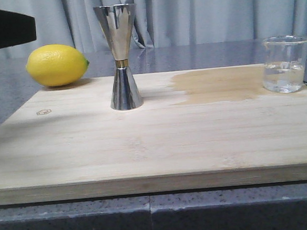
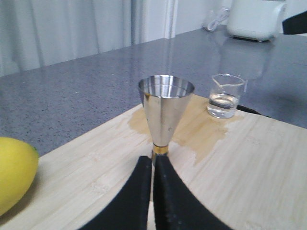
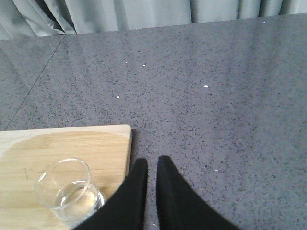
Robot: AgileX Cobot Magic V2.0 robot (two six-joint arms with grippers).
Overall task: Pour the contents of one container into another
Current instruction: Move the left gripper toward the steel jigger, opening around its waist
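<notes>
The clear glass beaker [image 1: 285,64] stands at the far right of the wooden board [image 1: 145,142], holding a little clear liquid. The steel hourglass jigger [image 1: 119,57] with its gold waist band stands upright near the board's middle back. In the left wrist view my left gripper [image 2: 152,162] is shut and empty, hanging short of the jigger [image 2: 165,111], whose lower cone its fingers hide; the beaker [image 2: 225,96] shows beyond. My right gripper [image 3: 151,164] is shut with nothing in it, over the grey counter just off the board's corner, beside the beaker [image 3: 69,191].
A yellow lemon [image 1: 57,65] lies at the board's back left. A darker wet patch [image 1: 220,84] spreads between jigger and beaker. A black part of the left arm [image 1: 5,28] shows at the upper left. A white appliance [image 2: 254,17] stands on the far counter.
</notes>
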